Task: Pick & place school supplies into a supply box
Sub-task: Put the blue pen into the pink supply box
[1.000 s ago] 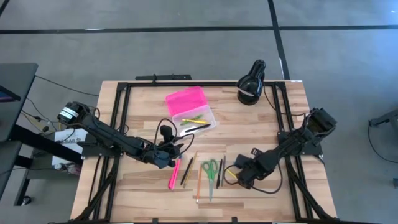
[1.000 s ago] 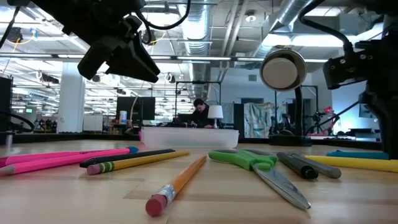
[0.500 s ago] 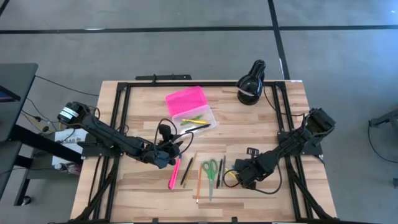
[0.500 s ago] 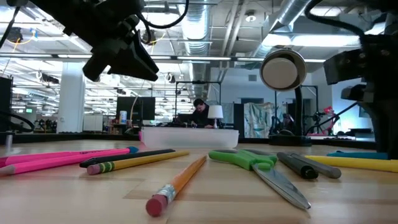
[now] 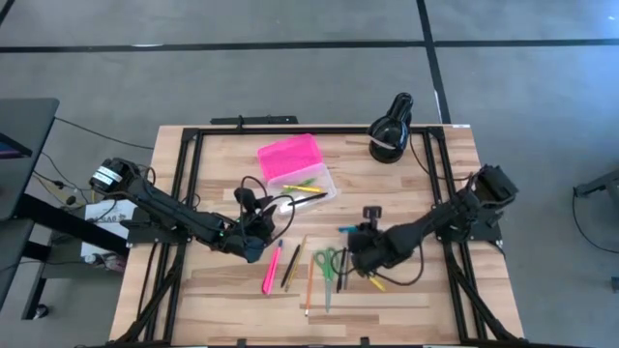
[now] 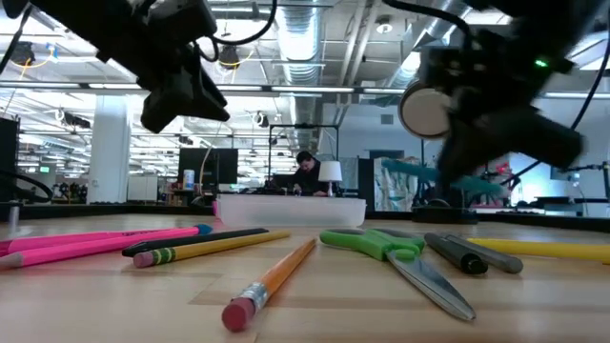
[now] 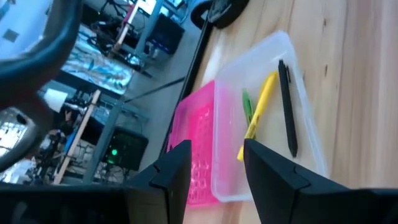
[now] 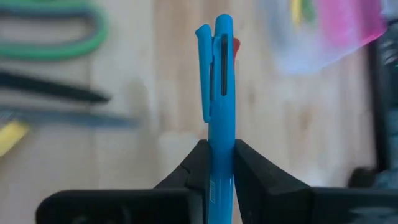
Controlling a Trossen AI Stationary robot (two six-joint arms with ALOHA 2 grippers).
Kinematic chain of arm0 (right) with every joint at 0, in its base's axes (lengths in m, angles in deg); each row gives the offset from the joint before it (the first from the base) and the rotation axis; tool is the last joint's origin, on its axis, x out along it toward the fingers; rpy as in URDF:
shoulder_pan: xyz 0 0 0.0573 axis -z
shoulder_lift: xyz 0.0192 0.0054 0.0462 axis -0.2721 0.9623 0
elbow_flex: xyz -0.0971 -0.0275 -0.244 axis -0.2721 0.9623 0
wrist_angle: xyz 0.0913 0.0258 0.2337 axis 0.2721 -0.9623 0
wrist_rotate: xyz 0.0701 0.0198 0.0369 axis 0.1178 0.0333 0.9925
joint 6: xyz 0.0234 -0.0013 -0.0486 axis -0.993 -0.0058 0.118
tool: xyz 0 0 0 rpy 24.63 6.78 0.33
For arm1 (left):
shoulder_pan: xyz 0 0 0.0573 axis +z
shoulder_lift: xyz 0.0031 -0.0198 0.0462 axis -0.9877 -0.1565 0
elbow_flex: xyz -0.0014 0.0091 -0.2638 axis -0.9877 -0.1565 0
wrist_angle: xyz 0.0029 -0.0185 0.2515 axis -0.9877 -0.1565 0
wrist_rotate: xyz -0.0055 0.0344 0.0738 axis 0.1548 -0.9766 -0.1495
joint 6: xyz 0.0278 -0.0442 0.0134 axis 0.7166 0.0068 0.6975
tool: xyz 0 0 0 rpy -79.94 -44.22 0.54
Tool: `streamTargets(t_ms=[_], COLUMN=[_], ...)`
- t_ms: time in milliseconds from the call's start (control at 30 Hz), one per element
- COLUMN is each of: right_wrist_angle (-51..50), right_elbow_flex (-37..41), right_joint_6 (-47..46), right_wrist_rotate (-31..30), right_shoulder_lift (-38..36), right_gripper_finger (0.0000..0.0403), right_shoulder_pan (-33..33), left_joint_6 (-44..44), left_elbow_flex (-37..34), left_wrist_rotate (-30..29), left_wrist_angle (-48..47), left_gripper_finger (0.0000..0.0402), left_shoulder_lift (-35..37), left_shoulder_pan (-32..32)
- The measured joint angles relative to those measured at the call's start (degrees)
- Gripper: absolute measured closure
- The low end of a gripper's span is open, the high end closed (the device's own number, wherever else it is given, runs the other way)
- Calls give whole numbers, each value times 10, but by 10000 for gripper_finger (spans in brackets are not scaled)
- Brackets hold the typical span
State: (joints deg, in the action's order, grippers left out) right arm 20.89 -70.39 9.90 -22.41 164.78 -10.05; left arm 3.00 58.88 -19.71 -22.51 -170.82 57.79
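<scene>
The right gripper [image 8: 214,165] has its fingers clamped on a blue pen [image 8: 216,93], which sticks out beyond the fingertips above the tabletop [image 5: 406,193]. The left gripper [image 7: 214,165] has its fingers apart and empty; the supply box [image 7: 267,118] lies just ahead of them, with a yellow pen [image 7: 260,112] inside

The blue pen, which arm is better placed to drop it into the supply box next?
Right, probably. The right gripper is shut on the blue pen, above the table near the scissors. The left gripper is open and empty beside the supply box.
</scene>
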Motion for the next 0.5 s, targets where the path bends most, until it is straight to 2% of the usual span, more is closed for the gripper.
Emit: streamTargets(t_ms=[133, 300, 400, 500], right_wrist_angle=[26, 129, 203, 262], right_elbow_flex=[-28, -46, -48, -48], right_joint_6=[89, 227, 303, 348], right_wrist_rotate=[-21, -21, 12, 62], right_shoulder_lift=[-1, -1, -1, -1], right_gripper_finger=[362, 367, 367, 362], right_shoulder_pan=[50, 122, 166, 213], left_joint_6=[-41, -93, -146, -190], left_elbow_flex=[0, 0, 0, 0], left_wrist_rotate=[18, 101, 118, 95], left_wrist_angle=[-27, -64, -107, -152], left_gripper_finger=[260, 260, 260, 260], left_shoulder_lift=[0, 0, 0, 0], left_shoulder_pan=[0, -1, -11, -30])
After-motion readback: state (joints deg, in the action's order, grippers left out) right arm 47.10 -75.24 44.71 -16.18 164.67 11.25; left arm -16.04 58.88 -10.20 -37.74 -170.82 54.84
